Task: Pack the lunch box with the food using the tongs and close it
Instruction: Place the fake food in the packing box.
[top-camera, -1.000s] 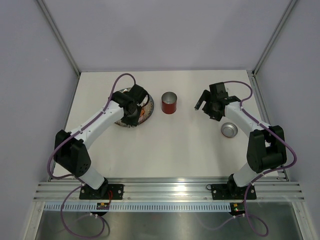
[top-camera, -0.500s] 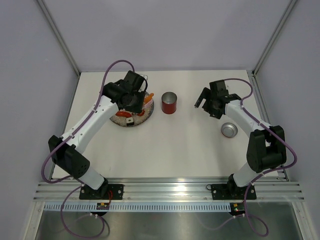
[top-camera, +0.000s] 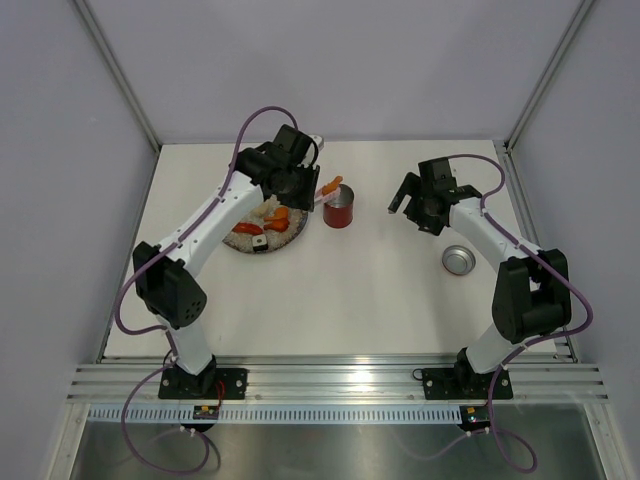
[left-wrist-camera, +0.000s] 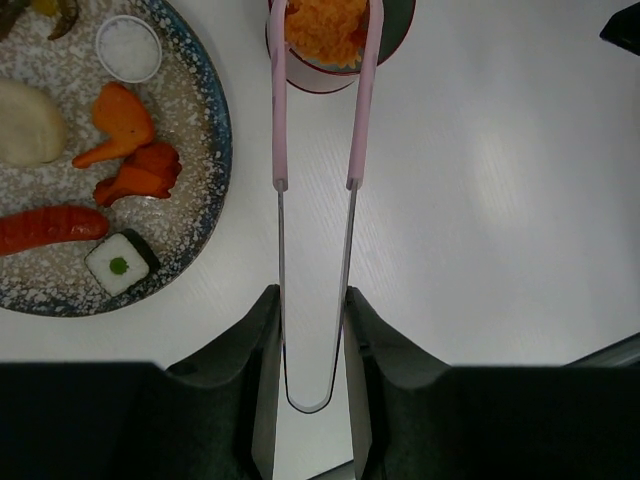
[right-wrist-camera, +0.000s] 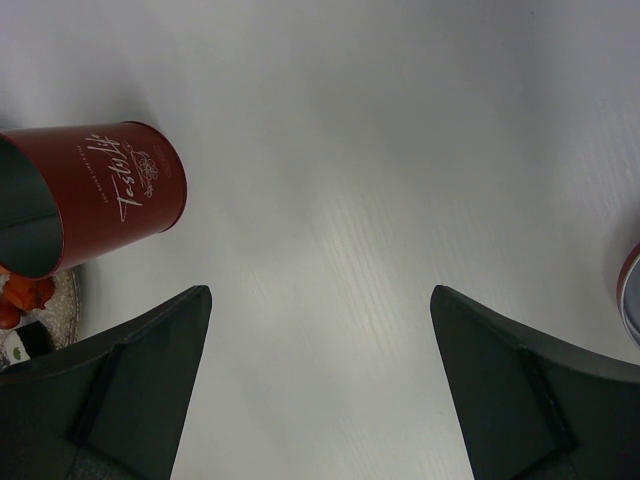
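Observation:
My left gripper (left-wrist-camera: 310, 292) is shut on the bend end of the pale pink tongs (left-wrist-camera: 278, 120). The tong tips pinch an orange piece of food (left-wrist-camera: 325, 28) right over the open mouth of the red lunch box (left-wrist-camera: 300, 78). In the top view the tongs (top-camera: 322, 192) reach from the left gripper (top-camera: 300, 184) to the lunch box (top-camera: 339, 210). More food lies on the plate: orange pieces (left-wrist-camera: 125, 120), a red sausage (left-wrist-camera: 50, 228) and a white roll (left-wrist-camera: 120, 265). My right gripper (right-wrist-camera: 318, 295) is open and empty, right of the lunch box (right-wrist-camera: 110, 195). The lid (top-camera: 458, 260) lies silver side up.
The speckled grey plate (top-camera: 243, 243) sits left of the lunch box, its rim (left-wrist-camera: 215, 130) close to the tongs. The lid's edge (right-wrist-camera: 632, 300) shows at the right of the right wrist view. Grey walls enclose the white table.
My left arm has swung from over the plate to the right, carrying the orange piece in the tongs to above the lunch box. The right arm has barely moved.

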